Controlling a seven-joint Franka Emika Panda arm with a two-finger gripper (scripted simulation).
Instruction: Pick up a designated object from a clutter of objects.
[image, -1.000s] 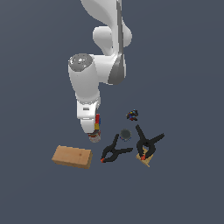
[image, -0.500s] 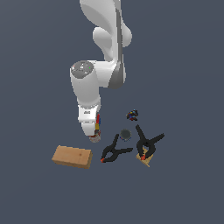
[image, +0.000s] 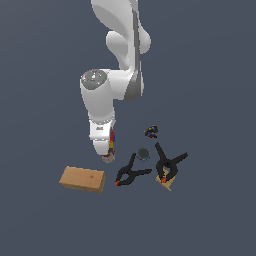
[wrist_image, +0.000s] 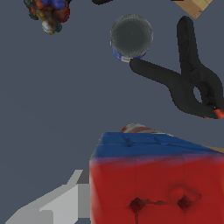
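Cube (wrist_image: 155, 177) fills the near field of the wrist view, red face forward and blue face beyond, sitting right up between the jaws rather than out among the clutter. The gripper (image: 109, 150) appears clenched on it, its coloured edge peeking out beside the white hand, low over the table (image: 210, 90), between the wooden block (image: 83, 179) and the nearer clamp (image: 129, 172).

We see the puzzle cube (wrist_image: 155, 177) close up in the wrist view, its red gridded face toward the camera and a blue face above it. In the exterior view only a thin strip of the puzzle cube (image: 112, 140), red, yellow and blue, shows beside the arm, above the worktop (image: 210, 70).
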